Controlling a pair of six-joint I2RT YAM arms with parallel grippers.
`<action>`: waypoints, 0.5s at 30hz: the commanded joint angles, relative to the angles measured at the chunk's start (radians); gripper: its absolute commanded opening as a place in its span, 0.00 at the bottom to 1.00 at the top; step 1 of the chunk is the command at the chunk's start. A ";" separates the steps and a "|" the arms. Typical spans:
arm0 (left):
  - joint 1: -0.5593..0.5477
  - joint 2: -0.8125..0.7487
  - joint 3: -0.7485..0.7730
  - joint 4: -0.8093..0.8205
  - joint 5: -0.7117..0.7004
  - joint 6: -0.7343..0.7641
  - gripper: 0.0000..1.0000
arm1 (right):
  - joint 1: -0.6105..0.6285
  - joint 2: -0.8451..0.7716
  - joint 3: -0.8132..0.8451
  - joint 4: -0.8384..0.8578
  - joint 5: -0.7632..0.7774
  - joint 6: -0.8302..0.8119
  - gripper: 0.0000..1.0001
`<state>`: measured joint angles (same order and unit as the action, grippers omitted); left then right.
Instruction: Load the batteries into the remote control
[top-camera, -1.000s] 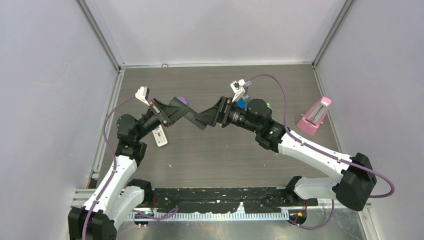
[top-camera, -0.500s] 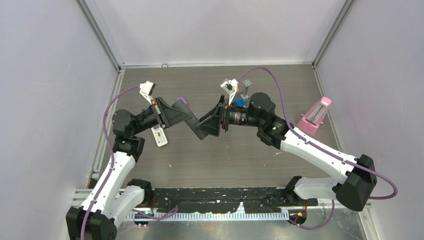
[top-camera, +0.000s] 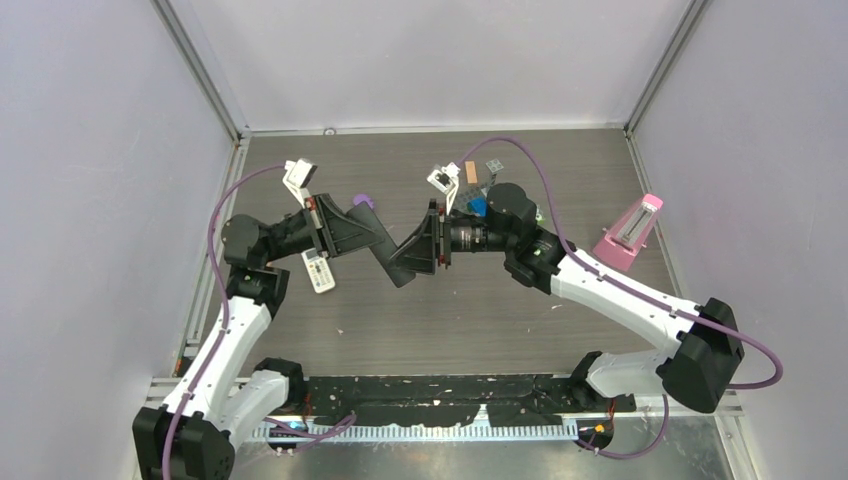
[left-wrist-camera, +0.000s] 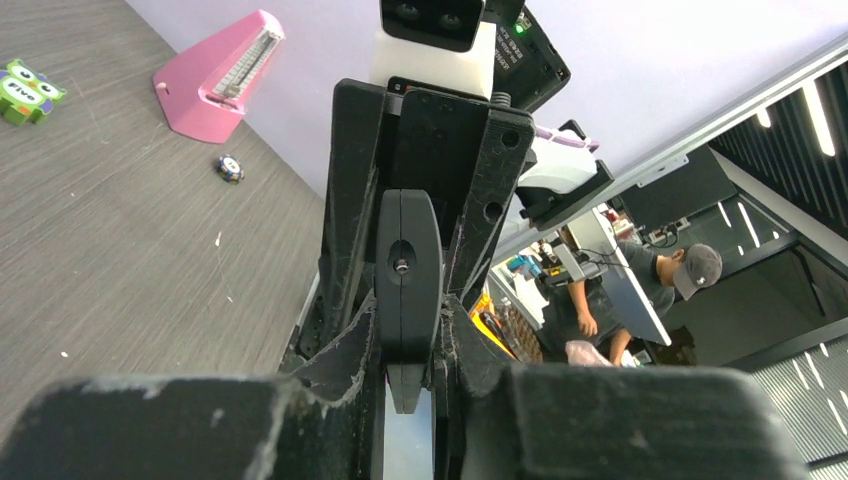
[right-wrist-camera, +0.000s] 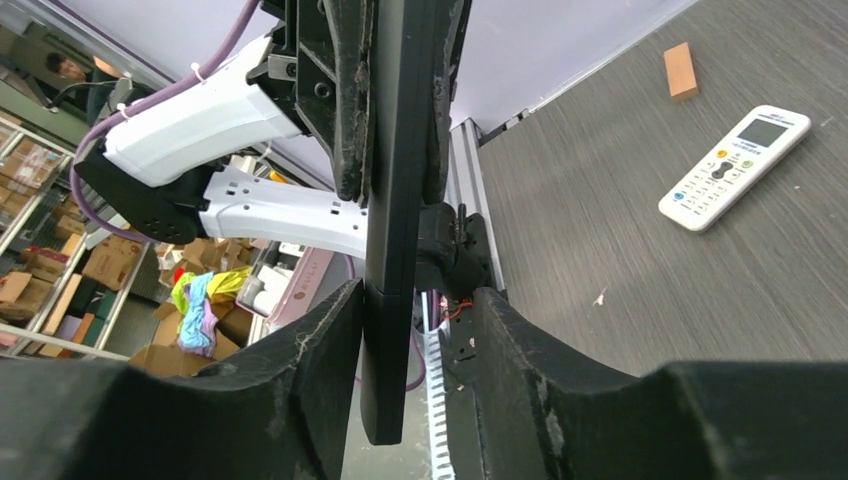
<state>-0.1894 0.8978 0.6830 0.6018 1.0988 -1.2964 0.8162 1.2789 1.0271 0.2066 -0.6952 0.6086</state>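
Observation:
A thin black remote control (top-camera: 397, 252) is held flat in the air over the table's middle, between both arms. My left gripper (top-camera: 385, 240) is shut on one end of it, and the left wrist view shows the black slab (left-wrist-camera: 407, 270) pinched between the fingers. My right gripper (right-wrist-camera: 415, 300) straddles the other end (right-wrist-camera: 392, 330). One finger touches the slab and a gap remains at the other, so it is open. No batteries show in any view.
A white remote (top-camera: 318, 270) lies on the table under the left arm. A pink metronome (top-camera: 628, 232) stands at the right. A small orange block (top-camera: 470, 172), a blue item (top-camera: 482, 206) and a purple object (top-camera: 365, 201) lie behind the arms.
The right arm has turned its gripper and moved it slightly back toward me and its jaws have narrowed around the black remote's free end. The left gripper stays shut on the remote and has shifted slightly.

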 joint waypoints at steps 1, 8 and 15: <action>0.004 -0.002 0.056 0.069 0.058 -0.004 0.00 | -0.003 0.017 0.055 0.040 -0.017 0.033 0.46; 0.004 -0.015 0.054 0.057 0.049 0.026 0.35 | -0.002 0.020 0.046 0.044 -0.009 0.058 0.16; 0.006 -0.092 0.094 -0.414 -0.097 0.360 0.72 | -0.005 -0.010 0.040 -0.054 0.117 0.019 0.08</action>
<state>-0.1841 0.8608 0.7090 0.4988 1.1011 -1.1709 0.8173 1.2964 1.0462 0.1898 -0.6777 0.6567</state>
